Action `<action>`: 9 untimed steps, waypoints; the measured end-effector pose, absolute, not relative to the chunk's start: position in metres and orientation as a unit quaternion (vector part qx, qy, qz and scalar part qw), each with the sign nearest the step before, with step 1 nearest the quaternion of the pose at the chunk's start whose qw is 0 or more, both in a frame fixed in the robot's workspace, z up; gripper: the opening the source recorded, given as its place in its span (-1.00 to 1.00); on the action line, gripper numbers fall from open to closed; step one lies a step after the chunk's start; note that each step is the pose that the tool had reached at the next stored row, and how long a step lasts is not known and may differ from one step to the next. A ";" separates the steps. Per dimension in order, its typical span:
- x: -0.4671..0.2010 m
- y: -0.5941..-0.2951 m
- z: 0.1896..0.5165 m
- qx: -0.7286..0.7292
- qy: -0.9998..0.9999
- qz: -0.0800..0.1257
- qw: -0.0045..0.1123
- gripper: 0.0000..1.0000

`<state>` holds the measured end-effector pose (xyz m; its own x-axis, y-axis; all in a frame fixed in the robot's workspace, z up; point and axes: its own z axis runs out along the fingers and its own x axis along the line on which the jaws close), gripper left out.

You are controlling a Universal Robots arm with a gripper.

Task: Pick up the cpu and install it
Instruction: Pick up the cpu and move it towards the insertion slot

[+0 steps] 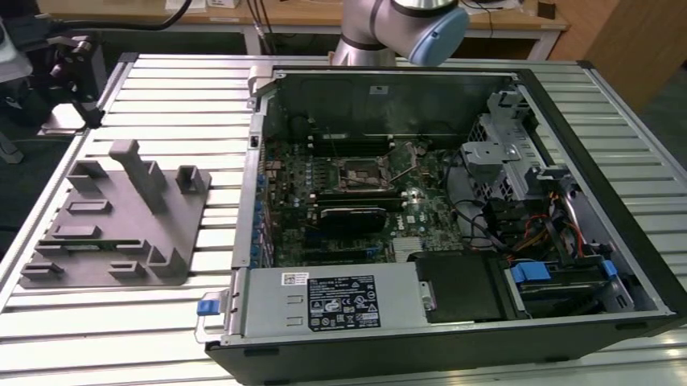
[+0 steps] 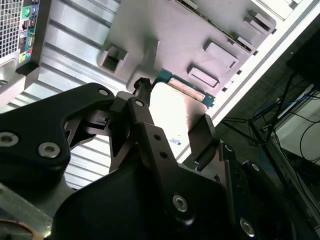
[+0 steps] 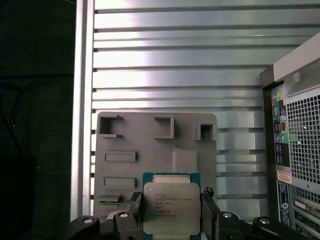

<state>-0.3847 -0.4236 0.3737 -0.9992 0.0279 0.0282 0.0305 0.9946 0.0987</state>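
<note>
**Transfer stage, cpu in hand.** The gripper (image 3: 171, 198) is clamping the cpu (image 3: 171, 214) by two opposite edges, one finger (image 3: 135, 201) pressing on each side. The silvery lid is facing the first wrist view. The cpu is hanging in the air, well clear of the grey fixture (image 3: 155, 150), which is lying flat on the slatted table (image 3: 175, 60) beyond it.

Taking the exterior view as a dial centred on the open case (image 1: 429, 358), the fixture is sitting at 9 o'clock, apart from the case wall. The arm (image 1: 403, 24) is standing at 12 o'clock. The socket (image 1: 365, 171) is lying near the middle of the motherboard (image 1: 295, 185), with the drive cage (image 1: 504, 161) at its 3 o'clock and loose cables (image 1: 516, 229) at its 4 o'clock.

Judging from this, the pick-up is done and the installing is not yet begun; the socket is looking empty so far as the exterior view allows.

The next move is calling for:
- a level carry over the case wall, keeping off the cables;
- squaring the cpu's edges to the socket frame before any descent;
- a light release rather than a push, since socket contacts are likely bending easily.

Whether the socket's lever and frame are standing open cannot be told here.
</note>
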 end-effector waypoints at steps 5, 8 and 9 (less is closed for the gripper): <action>-0.372 -0.424 0.374 -0.015 -0.999 -0.050 0.013 0.09; -0.364 -0.424 0.374 -0.015 -0.999 -0.050 0.013 0.09; -0.362 -0.424 0.374 -0.015 -0.999 -0.050 0.013 0.09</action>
